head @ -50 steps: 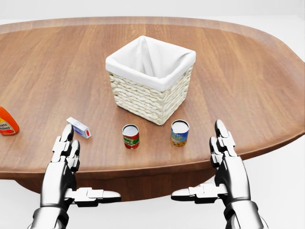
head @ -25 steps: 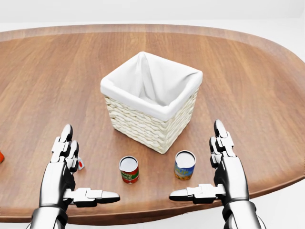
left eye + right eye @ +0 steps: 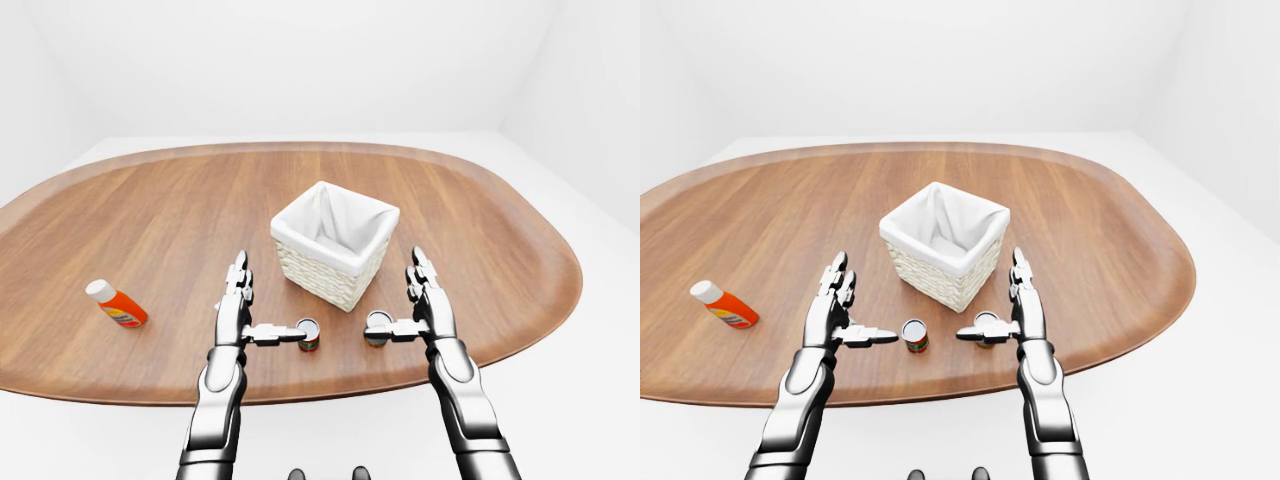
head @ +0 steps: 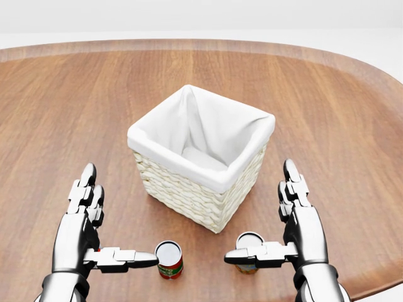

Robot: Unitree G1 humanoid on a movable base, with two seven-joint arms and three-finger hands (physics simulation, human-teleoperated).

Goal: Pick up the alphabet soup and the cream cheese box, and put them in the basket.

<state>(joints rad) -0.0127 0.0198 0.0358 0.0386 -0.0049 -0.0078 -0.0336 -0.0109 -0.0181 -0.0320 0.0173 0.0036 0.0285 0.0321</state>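
The table (image 4: 75, 113) is showing a smooth wood surface with long streaked grain and a soft satin sheen. The basket (image 4: 189, 189) is showing rough, pale woven wicker walls, and a matt white cloth lining is folding over its rim. Both hands, left hand (image 4: 85, 220) and right hand (image 4: 296, 217), are gleaming like polished metal with dark joints. The two cans are showing dull metal lids and glossy printed paper labels: one red (image 4: 169, 259), one blue and yellow (image 4: 247, 251). The orange bottle (image 3: 118, 305) is looking like smooth, shiny plastic.

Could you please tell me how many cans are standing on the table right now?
2: a red-labelled can by the left hand's thumb, and another can partly behind the right hand's thumb, both below the basket in the head view.
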